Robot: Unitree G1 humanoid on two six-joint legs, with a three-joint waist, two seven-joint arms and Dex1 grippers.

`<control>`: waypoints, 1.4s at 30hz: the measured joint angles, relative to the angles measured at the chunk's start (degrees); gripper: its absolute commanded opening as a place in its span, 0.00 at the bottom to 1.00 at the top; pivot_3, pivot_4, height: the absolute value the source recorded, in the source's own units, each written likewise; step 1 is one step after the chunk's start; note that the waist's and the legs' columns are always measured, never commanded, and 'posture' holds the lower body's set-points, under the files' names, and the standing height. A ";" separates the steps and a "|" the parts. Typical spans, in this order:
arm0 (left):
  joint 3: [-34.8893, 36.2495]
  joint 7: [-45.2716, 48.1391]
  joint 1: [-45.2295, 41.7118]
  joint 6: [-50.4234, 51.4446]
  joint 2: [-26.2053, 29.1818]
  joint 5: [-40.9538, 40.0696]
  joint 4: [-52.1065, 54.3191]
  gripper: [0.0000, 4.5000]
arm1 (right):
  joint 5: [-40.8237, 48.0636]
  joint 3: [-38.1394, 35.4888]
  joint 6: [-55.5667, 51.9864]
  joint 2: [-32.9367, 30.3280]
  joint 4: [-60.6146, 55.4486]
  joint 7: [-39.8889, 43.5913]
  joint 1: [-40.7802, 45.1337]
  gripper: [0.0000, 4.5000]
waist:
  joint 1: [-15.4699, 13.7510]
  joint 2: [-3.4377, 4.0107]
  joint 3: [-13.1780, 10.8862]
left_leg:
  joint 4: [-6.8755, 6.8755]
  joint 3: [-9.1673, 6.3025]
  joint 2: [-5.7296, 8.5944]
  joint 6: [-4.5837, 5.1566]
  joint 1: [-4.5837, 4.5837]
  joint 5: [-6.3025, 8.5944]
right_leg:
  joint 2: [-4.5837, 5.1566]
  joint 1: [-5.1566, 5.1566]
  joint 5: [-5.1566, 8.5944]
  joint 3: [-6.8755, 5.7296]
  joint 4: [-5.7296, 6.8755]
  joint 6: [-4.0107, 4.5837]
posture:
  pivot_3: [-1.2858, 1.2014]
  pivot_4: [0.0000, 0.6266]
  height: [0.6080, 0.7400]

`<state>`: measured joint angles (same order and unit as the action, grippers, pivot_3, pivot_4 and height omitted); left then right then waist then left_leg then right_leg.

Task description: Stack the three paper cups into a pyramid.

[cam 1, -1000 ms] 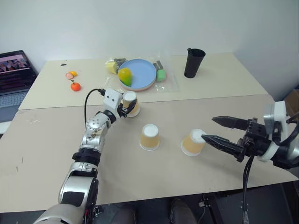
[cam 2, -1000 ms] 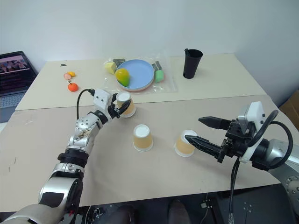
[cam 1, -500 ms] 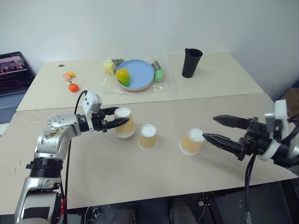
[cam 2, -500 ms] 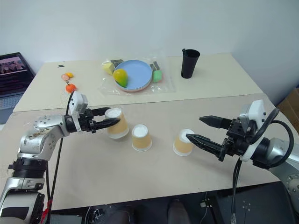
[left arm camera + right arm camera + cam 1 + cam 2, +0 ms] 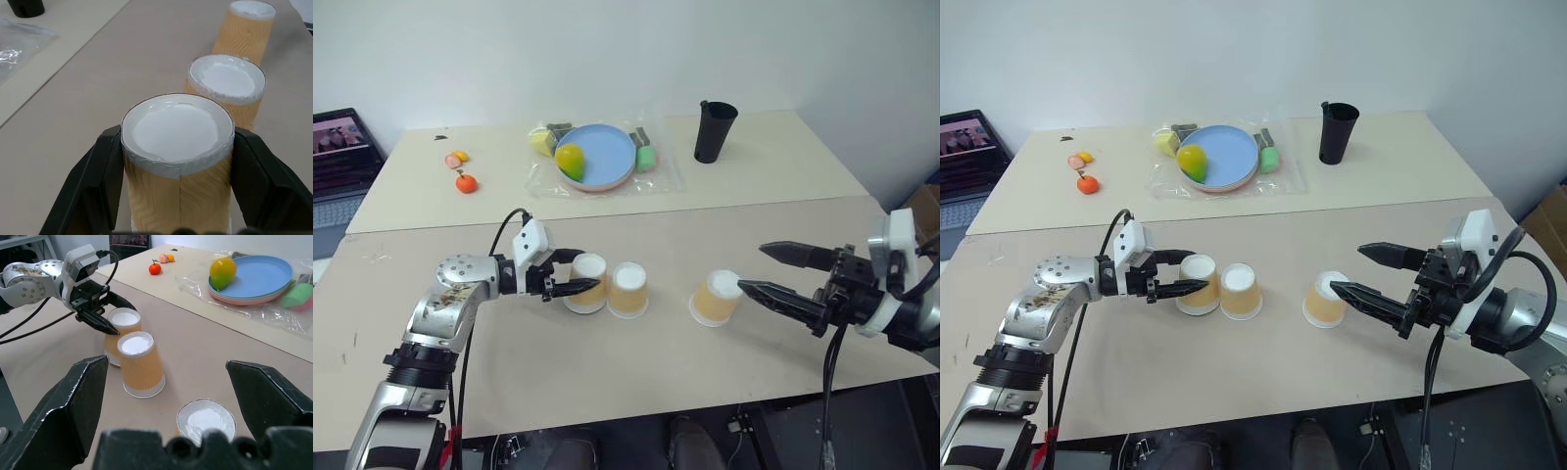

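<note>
Three orange-tan paper cups stand upside down in a row on the near table. My left gripper is shut on the leftmost cup, its black fingers pressed on both sides. That cup stands right beside the middle cup, almost touching it. The third cup stands apart to the right. My right gripper is open, its fingertips just right of the third cup, one of them overlapping the cup's top edge in the head views. No pyramid has been formed.
On the far table, a blue plate with a yellow-green fruit sits on clear plastic, with a green piece beside it. A tall black cup stands at the back right. Small orange fruits and a laptop lie at the far left.
My left gripper has carried its cup back toward me and rightward, setting it close beside the middle cup. The right gripper has not moved.
</note>
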<state>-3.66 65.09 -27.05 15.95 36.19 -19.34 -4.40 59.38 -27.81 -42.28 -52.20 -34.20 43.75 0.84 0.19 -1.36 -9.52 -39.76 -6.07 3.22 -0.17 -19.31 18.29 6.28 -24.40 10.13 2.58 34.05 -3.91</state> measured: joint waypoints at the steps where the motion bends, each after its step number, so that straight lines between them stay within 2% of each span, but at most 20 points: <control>1: 0.00 -0.19 0.01 -0.68 -0.03 0.29 -0.04 0.57 | 0.01 -0.01 0.00 0.00 0.00 -0.02 0.00 1.00 | -0.03 0.00 0.00 | 0.00 0.00 -0.01 0.00 0.00 0.00 | 0.00 0.00 0.00 0.00 0.00 0.00 | 0.52 0.24 0.96; 4: -0.03 -0.87 0.03 -3.16 -0.71 1.52 -0.06 0.57 | 0.05 -0.01 0.00 0.00 -0.01 -0.06 -0.01 1.00 | -0.10 0.00 0.00 | 0.00 0.00 0.00 0.00 0.00 0.00 | 0.00 0.01 0.00 0.00 0.00 0.00 | 0.52 0.24 0.96; 6: -0.16 -1.67 0.05 -3.67 -1.07 2.41 -0.09 0.79 | 0.05 -0.01 0.00 -0.01 -0.01 -0.07 -0.01 1.00 | -0.08 0.00 0.00 | 0.00 0.00 0.00 0.00 0.00 0.00 | 0.00 0.01 0.00 0.00 0.00 0.00 | 0.52 0.24 0.96; 7: -0.26 -1.92 0.09 -3.71 -1.37 2.71 -0.12 0.83 | 0.05 -0.01 0.00 -0.01 -0.01 -0.07 -0.01 1.00 | -0.07 0.00 0.00 | 0.00 0.00 0.00 0.00 -0.01 0.00 | 0.00 0.00 0.00 0.00 -0.01 0.00 | 0.52 0.24 0.96; 9: -0.75 -1.64 0.25 -2.93 -1.46 2.55 0.09 0.99 | 0.05 -0.01 0.00 -0.01 -0.01 -0.07 0.00 1.00 | -0.06 0.00 0.00 | 0.00 0.00 0.00 0.01 -0.01 0.00 | 0.00 0.00 0.00 0.00 -0.01 0.00 | 0.52 0.24 0.96; 13: 0.34 -4.33 0.60 -1.05 -4.56 0.67 1.61 0.99 | 0.05 -0.01 0.00 -0.03 0.01 -0.04 0.03 1.00 | -0.13 -0.01 0.00 | -0.02 0.00 -0.01 0.00 -0.01 0.00 | 0.00 0.01 0.00 0.00 0.00 0.00 | 0.52 0.24 0.96; 22: 5.23 -6.01 0.91 10.15 -3.07 -8.38 8.51 0.99 | -0.01 0.09 0.00 -0.29 1.45 1.02 1.12 1.00 | 0.29 -0.01 0.00 | -0.01 0.01 -0.02 0.01 0.01 0.00 | 0.00 0.00 0.00 0.00 0.02 0.00 | 0.52 0.24 0.96; 27: 12.83 -11.09 -4.99 19.53 -2.31 -16.98 10.82 0.99 | -0.07 0.58 0.00 -0.29 2.68 1.59 2.09 1.00 | 0.45 -0.01 0.00 | -0.02 0.00 0.00 0.01 0.01 0.00 | 0.00 0.01 0.01 -0.01 0.01 -0.01 | 0.52 0.24 0.96; 32: 17.90 -15.54 -10.41 24.02 -1.92 -22.72 11.19 0.99 | -1.73 1.07 0.06 -0.42 5.25 3.11 2.62 1.00 | 0.44 -0.01 -0.01 | -0.01 0.00 0.00 0.00 -0.01 0.00 | 0.00 -0.01 0.00 -0.01 0.01 -0.01 | 0.52 0.24 0.96; 35: 20.37 -13.38 -10.45 26.92 2.43 -27.52 13.73 0.99 | -6.23 1.28 1.26 -1.62 8.22 6.02 -1.43 1.00 | 0.60 -0.01 0.00 | 0.03 0.00 0.00 0.01 -0.01 0.00 | -0.01 -0.04 0.01 -0.01 0.02 -0.01 | 0.52 0.24 0.96; 37: 20.80 -8.81 -7.33 28.05 6.83 -30.23 17.66 0.99 | -10.66 1.56 3.20 -2.24 10.26 8.18 -5.11 1.00 | 0.75 0.02 0.00 | 0.05 0.07 0.00 0.03 0.00 0.02 | 0.00 -0.06 0.01 0.01 0.04 -0.01 | 0.52 0.24 0.96; 42: 17.16 3.96 4.54 25.38 16.17 -28.96 28.32 0.99 | -20.13 2.75 9.86 -2.50 12.38 11.31 -9.12 1.00 | 0.78 0.07 -0.04 | 0.02 0.13 -0.02 -0.02 0.04 0.00 | 0.00 0.00 0.02 0.05 0.03 0.00 | 0.52 0.24 0.96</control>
<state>13.50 69.05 -22.50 41.33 52.36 -48.30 23.91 39.25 -25.06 -32.42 -54.70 -21.82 55.06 -8.28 0.97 -1.29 -9.56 -39.74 -5.94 3.21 -0.18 -19.27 18.29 6.28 -24.39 10.14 2.63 34.08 -3.92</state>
